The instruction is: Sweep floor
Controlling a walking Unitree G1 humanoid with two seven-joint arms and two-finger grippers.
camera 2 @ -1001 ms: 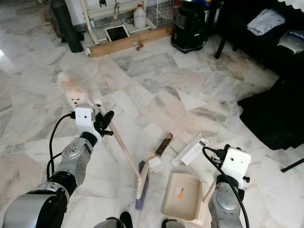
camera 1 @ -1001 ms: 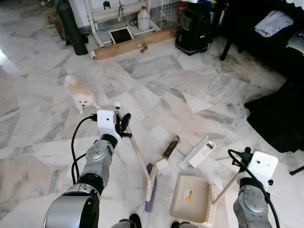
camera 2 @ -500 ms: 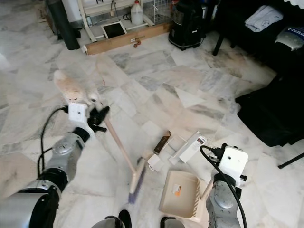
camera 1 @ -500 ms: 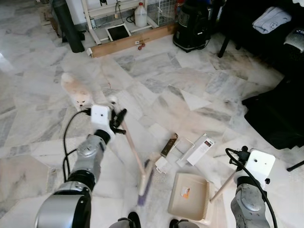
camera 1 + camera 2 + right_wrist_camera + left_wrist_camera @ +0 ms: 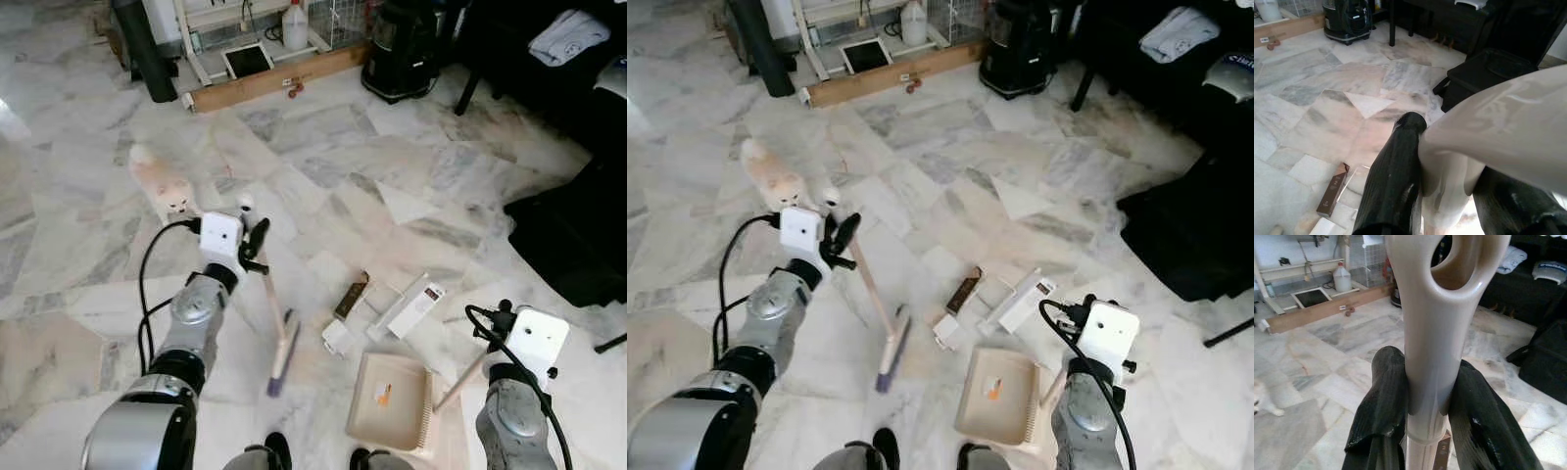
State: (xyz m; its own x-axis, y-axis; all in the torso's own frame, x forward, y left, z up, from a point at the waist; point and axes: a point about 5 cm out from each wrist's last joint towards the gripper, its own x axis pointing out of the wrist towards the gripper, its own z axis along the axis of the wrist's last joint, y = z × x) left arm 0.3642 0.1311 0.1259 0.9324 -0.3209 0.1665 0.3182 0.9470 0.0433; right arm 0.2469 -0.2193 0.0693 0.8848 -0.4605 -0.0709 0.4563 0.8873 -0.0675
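We sweep marble floor (image 5: 411, 186), dog (image 5: 162, 188) watching.
Left gripper (image 5: 1422, 396) clenches broom (image 5: 277, 333); right gripper (image 5: 1444, 181) grasps dustpan (image 5: 390, 399); labels unreadable.

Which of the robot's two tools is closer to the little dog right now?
Left. The left tool, clamped on the broom handle, sits just beside the dog. The right tool, holding the dustpan handle, is far across the floor.
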